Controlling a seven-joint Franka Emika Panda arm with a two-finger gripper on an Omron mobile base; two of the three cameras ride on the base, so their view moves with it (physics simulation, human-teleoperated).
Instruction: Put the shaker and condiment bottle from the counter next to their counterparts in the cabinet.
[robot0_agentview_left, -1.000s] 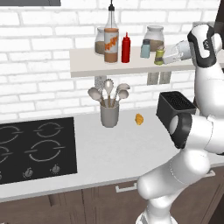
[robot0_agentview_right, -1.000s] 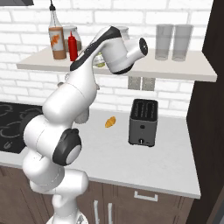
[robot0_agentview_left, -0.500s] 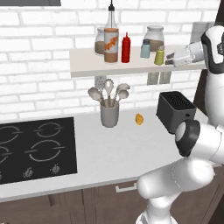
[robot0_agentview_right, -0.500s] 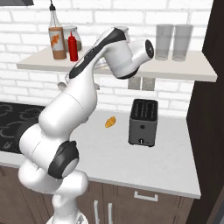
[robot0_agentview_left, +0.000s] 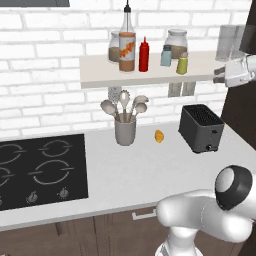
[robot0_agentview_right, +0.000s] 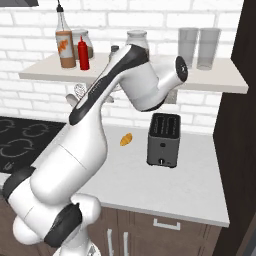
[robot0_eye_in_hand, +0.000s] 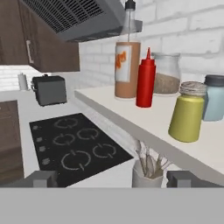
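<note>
Hiding behind arm: shaker (robot0_agentview_left: 182, 64)

shaker (robot0_eye_in_hand: 187, 114): you're seeing yellow-olive, grey cap
condiment bottle (robot0_eye_in_hand: 145, 80): red
glass bottle (robot0_agentview_left: 127, 48): orange label
stove (robot0_agentview_left: 39, 170): black
toaster (robot0_agentview_left: 201, 128): dark grey

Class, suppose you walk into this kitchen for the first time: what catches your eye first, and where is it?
The big white robot arm reaching up by the shelf. On the shelf, a red condiment bottle stands beside a tall glass bottle, and a yellow-olive shaker beside a pale blue one.
</note>
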